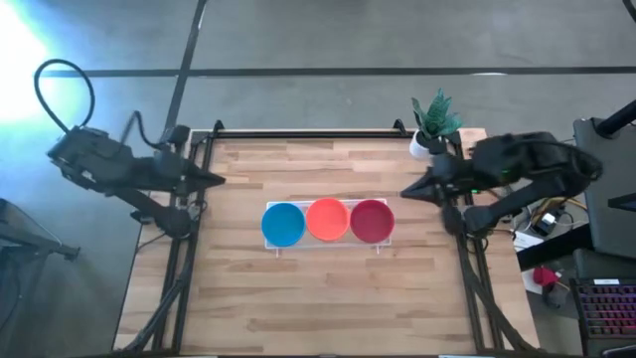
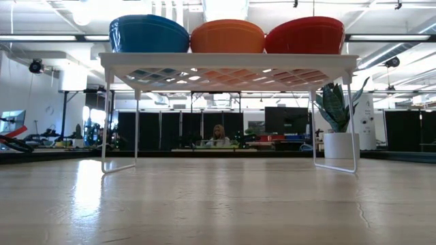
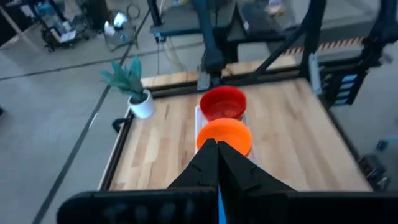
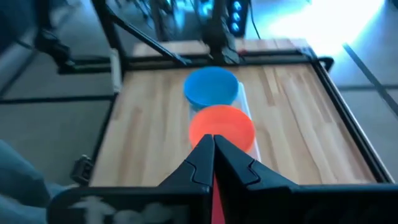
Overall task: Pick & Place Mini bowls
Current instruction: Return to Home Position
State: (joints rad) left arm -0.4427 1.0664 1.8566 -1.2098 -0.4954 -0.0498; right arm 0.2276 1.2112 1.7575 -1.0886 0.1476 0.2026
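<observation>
Three mini bowls sit side by side, resting by their bases on a white lattice tray [image 1: 329,244] at the table's middle: a blue bowl [image 1: 284,224], an orange bowl [image 1: 328,220] and a red bowl [image 1: 371,221]. In the low view the tray [image 2: 228,64] stands raised on thin legs, with the blue bowl [image 2: 148,34], orange bowl [image 2: 227,37] and red bowl [image 2: 304,35] on top. My left gripper [image 1: 221,180] hangs shut at the table's left edge and points toward the bowls. My right gripper [image 1: 405,193] hangs shut near the right edge and points at them too. Neither holds anything.
A small white pot with a green plant [image 1: 434,121] stands at the table's far right corner, close behind my right arm. Bare wooden tabletop [image 1: 328,298] lies between the tray and the near edge. A dark metal frame [image 1: 298,132] runs along the table's far edge.
</observation>
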